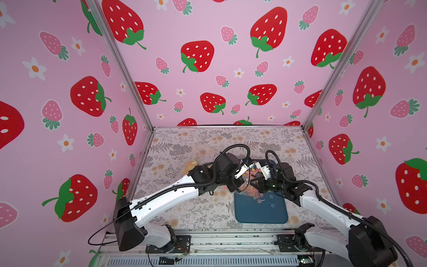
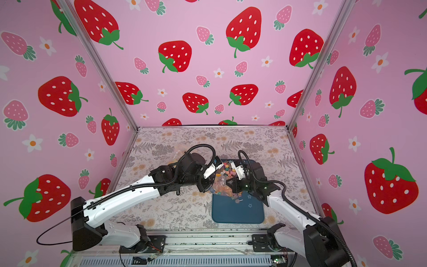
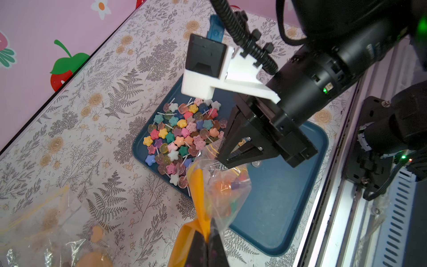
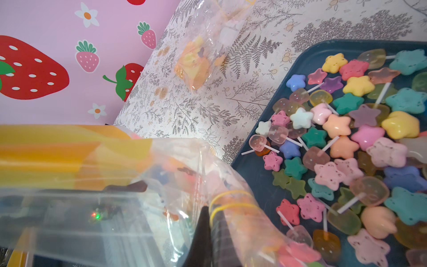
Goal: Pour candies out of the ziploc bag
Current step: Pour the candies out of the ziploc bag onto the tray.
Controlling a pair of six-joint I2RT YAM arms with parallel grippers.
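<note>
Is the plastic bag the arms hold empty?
Not empty: a few candies show inside the ziploc bag; most lie on the blue tray.

Tray (image 1: pixel 261 215) sits on the table (image 1: pixel 184 212), right of centre and close to the front edge. Candies (image 3: pixel 180 136) are heaped on its far half, and a few lie loose nearer its middle. Above the tray's left edge hangs the bag (image 3: pixel 221 185). It's pinched on its left by the left gripper (image 3: pixel 206 233) and on its right by the right gripper (image 3: pixel 227 160), with more candies inside. A second bag (image 1: pixel 198 154) lies on the table, behind and left of the tray, past the left arm (image 1: pixel 161 201).
</note>
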